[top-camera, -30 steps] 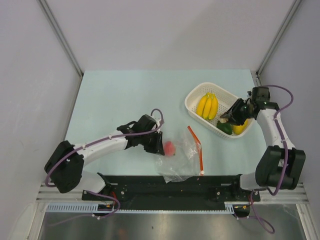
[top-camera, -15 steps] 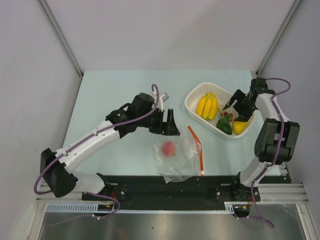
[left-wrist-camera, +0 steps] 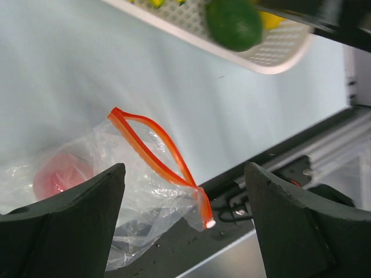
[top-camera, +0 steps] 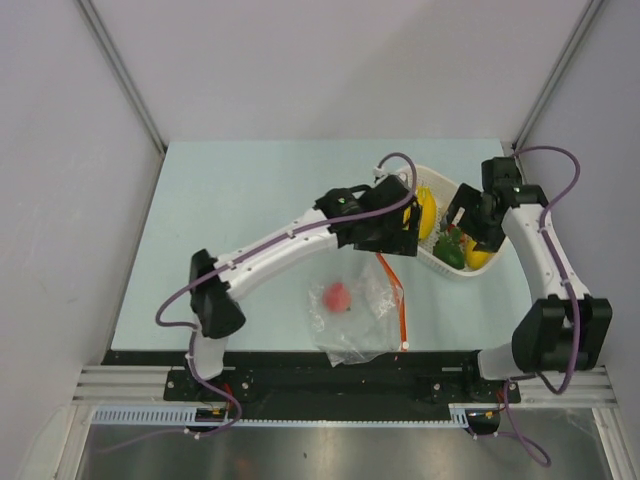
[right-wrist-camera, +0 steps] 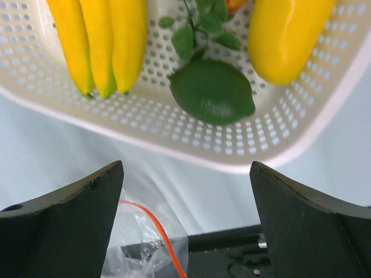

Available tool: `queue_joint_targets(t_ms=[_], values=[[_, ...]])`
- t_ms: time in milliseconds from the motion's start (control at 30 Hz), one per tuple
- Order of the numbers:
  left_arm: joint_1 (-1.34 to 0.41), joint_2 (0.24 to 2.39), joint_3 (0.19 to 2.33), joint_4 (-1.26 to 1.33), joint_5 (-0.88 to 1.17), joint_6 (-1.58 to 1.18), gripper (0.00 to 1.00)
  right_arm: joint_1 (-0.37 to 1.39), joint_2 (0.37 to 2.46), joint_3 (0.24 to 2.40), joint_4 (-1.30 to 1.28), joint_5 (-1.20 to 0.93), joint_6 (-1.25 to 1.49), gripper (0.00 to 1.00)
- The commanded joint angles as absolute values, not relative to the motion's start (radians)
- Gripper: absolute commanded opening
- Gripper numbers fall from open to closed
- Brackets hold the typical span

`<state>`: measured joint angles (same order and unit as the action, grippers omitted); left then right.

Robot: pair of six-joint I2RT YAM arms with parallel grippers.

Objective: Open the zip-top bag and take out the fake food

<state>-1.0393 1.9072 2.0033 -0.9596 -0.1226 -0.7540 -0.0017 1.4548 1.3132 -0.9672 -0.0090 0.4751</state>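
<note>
The zip-top bag (top-camera: 362, 318) lies crumpled at the table's near edge, its red zip strip (left-wrist-camera: 152, 141) parted into a loop. One red piece of fake food (top-camera: 338, 296) sits inside it, also visible through the plastic as the red piece (left-wrist-camera: 57, 177). The yellow banana bunch (right-wrist-camera: 98, 40), a green lime-like fruit (right-wrist-camera: 211, 90) and a yellow fruit (right-wrist-camera: 287, 35) lie in the white basket (right-wrist-camera: 174, 130). My left gripper (top-camera: 395, 238) hangs open and empty above the bag's mouth. My right gripper (top-camera: 462, 222) stands open and empty over the basket's near side.
The white perforated basket (top-camera: 452, 273) stands at the right, partly covered by both grippers. A leafy green sprig (right-wrist-camera: 200, 29) lies among the fruit. The black base rail (left-wrist-camera: 278, 174) runs under the bag's near end.
Both grippers have opened. My left arm has left the bag's left side and swung right and away, to above the bag's mouth beside the basket. My right gripper has shifted slightly over the basket.
</note>
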Motion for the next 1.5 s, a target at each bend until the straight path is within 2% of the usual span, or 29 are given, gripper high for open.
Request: queue_joint_targets(t_ms=[0,267,600,700,733,833,900,933,1000,1133,1233,1467], values=[[-1.074,1.993,2.166,-1.181,-0.295,-0.842,0.88,-0.003,1.342,1.218,-1.009,0.012,0.502,0.95],[-1.080,2.054,2.125,-1.209,-0.279,-0.856,0.85,0.031,1.223,1.106,-1.019,-0.026,0.480,0.95],[-1.081,2.059,2.040,-1.065,-0.210,-0.783,0.80,0.092,1.203,1.040,-0.991,-0.135,0.468,0.94],[-1.080,2.039,1.991,-1.032,-0.203,-0.747,0.66,0.123,1.201,1.014,-0.960,-0.247,0.448,0.93],[-1.080,2.014,1.974,-1.008,-0.204,-0.741,0.55,0.136,1.198,0.996,-0.950,-0.306,0.446,0.93],[-1.078,1.938,1.889,-0.944,-0.198,-0.721,0.38,0.147,1.193,0.927,-0.870,-0.473,0.456,0.89],[-1.074,1.898,1.821,-0.914,-0.175,-0.703,0.30,0.164,1.206,0.888,-0.780,-0.576,0.491,0.81],[-1.074,1.878,1.800,-0.898,-0.166,-0.700,0.22,0.169,1.212,0.852,-0.747,-0.669,0.505,0.77],[-1.074,1.824,1.740,-0.853,-0.146,-0.693,0.16,0.219,1.224,0.833,-0.671,-0.702,0.563,0.71],[-1.072,1.766,1.686,-0.808,-0.106,-0.690,0.00,0.316,1.218,0.804,-0.580,-0.692,0.647,0.66],[-1.071,1.729,1.663,-0.787,-0.098,-0.690,0.00,0.356,1.218,0.755,-0.483,-0.707,0.724,0.58],[-1.065,1.690,1.615,-0.753,-0.071,-0.690,0.00,0.449,1.267,0.721,-0.293,-0.723,0.842,0.52]])
